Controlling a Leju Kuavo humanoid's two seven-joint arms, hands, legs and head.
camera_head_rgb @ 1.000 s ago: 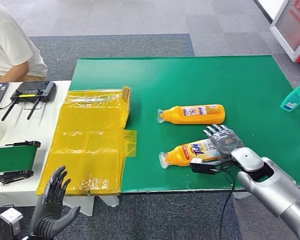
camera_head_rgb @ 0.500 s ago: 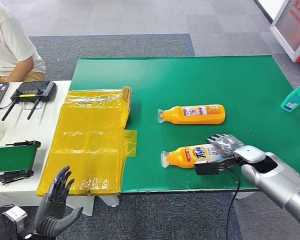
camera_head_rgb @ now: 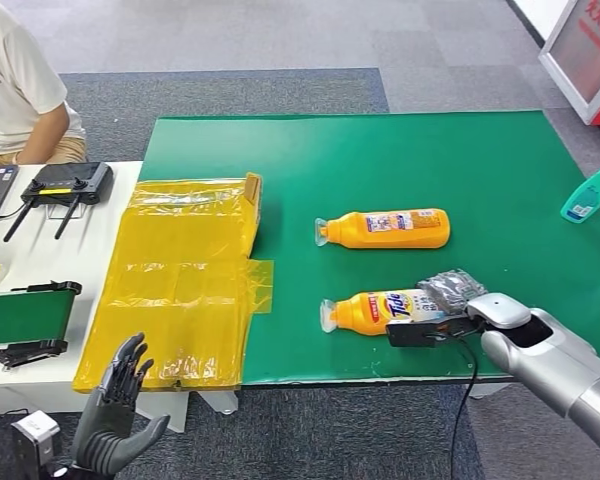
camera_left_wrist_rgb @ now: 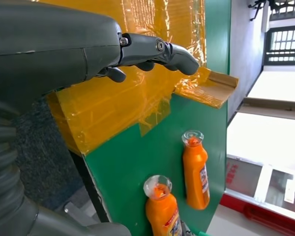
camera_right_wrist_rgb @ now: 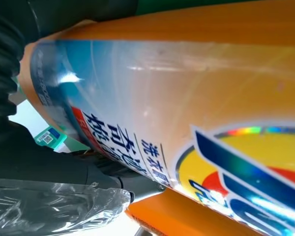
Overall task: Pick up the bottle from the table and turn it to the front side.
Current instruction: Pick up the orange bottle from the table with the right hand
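Note:
Two orange bottles lie on their sides on the green table (camera_head_rgb: 463, 160), caps pointing left. The near bottle (camera_head_rgb: 369, 310) shows a Tide label facing up. My right hand (camera_head_rgb: 452, 292), its fingers covered in clear film, curls over this bottle's base end and grips it while it lies on the table. Up close in the right wrist view, the label (camera_right_wrist_rgb: 183, 113) sits against my palm, with a dark finger (camera_right_wrist_rgb: 112, 179) behind it. The far bottle (camera_head_rgb: 387, 228) lies free. My left hand (camera_head_rgb: 116, 415) hangs open below the table's front edge, its fingers (camera_left_wrist_rgb: 157, 49) spread.
Cardboard wrapped in yellow tape covers the table's left part. A teal bottle (camera_head_rgb: 590, 193) lies at the right edge. A white side table holds a router (camera_head_rgb: 67, 185) and a green-belt device (camera_head_rgb: 25, 315). A person (camera_head_rgb: 18, 90) sits at the far left.
My right hand's fingers have gone from lying flat above the near bottle to curling down over its base end. The left hand drifted slightly right and down.

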